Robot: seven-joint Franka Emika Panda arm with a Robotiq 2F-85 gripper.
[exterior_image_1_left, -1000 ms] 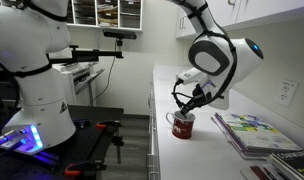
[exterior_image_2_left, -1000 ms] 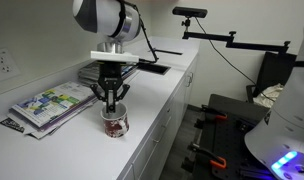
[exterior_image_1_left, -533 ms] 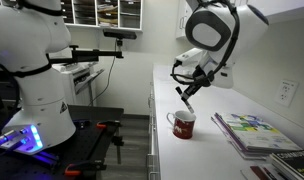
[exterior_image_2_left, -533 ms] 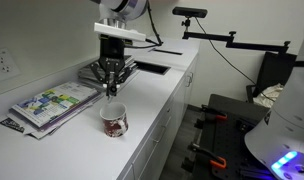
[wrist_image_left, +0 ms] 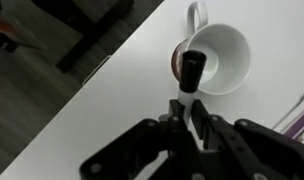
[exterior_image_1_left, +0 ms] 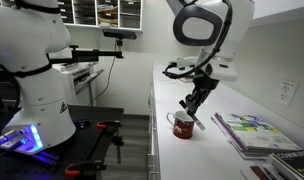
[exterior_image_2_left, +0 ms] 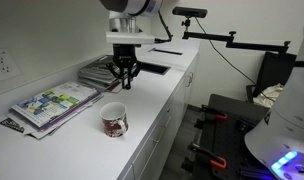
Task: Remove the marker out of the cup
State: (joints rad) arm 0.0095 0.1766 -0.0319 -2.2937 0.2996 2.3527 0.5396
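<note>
The fingers are closed tightly on the marker, which is pinched at one end so that its light shaft projects beyond the fingertips. In the wrist view the free end of the marker is seen over the near rim of the cup. In an exterior view the gripper is seen raised above the counter and somewhat farther back than the cup, with clear air between them, so the marker is held outside the cup.

The cup is shown upright on the white counter, its white inside in full view and its handle turned to the far side in the wrist view. To the left of the cup in that view the counter edge is seen running diagonally, with dark floor beyond it. In an exterior view the cup stands near the counter's front edge, and bare counter lies open around it on all sides. A spread of magazines lies well apart to the left there, and a stack of papers lies farther back, behind the gripper. A wall outlet is seen above the magazines.

The white pattern on the cup and the print on the magazine covers are too small to be read.
</note>
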